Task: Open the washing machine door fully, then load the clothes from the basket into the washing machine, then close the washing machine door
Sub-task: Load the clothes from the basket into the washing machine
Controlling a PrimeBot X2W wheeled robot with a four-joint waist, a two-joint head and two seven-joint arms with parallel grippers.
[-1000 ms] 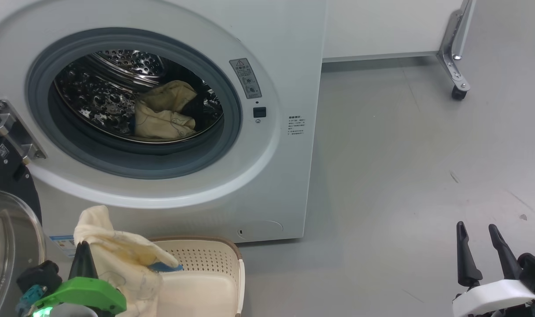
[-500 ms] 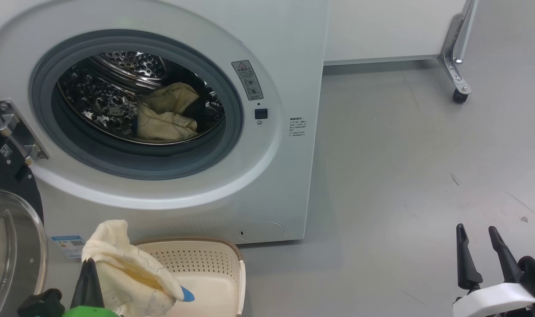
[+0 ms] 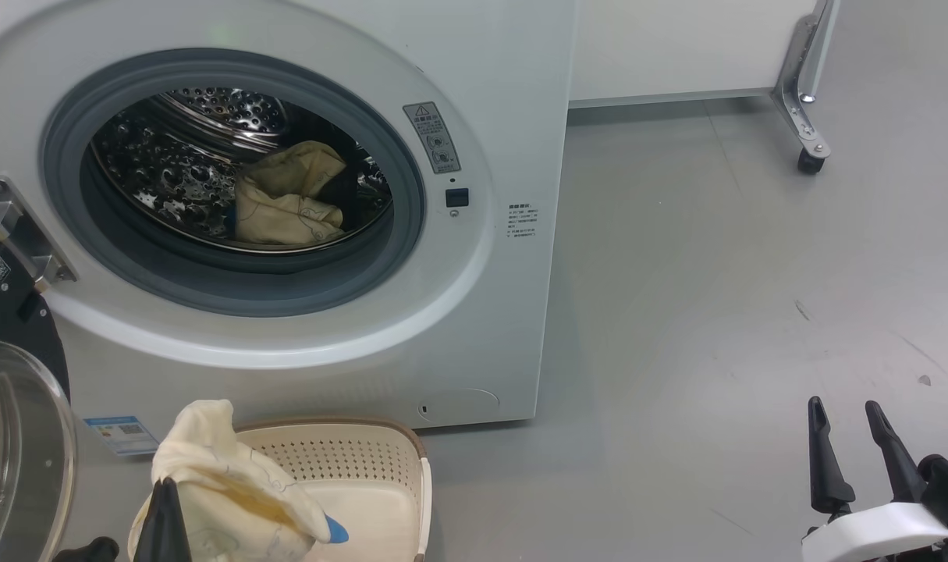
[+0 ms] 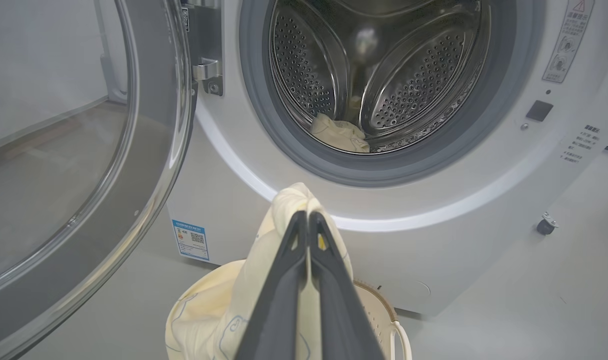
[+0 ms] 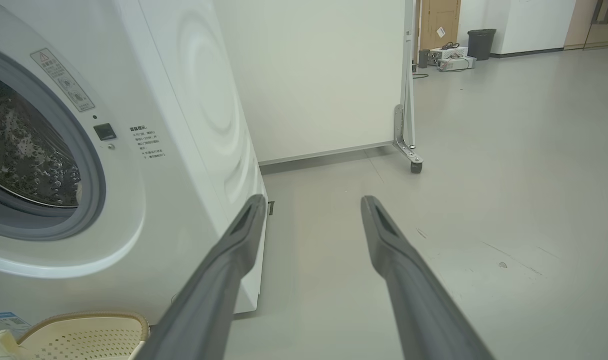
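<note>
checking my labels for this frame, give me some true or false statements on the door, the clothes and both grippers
1. The washing machine door stands open. True.
2. The left gripper is open and empty. False: it is shut on a cream garment.
3. A second garment lies inside the drum. True.
4. The right gripper holds the basket. False: it is open and empty, over the floor, apart from the basket.
5. The basket sits on top of the washing machine. False: it stands on the floor in front of it.
</note>
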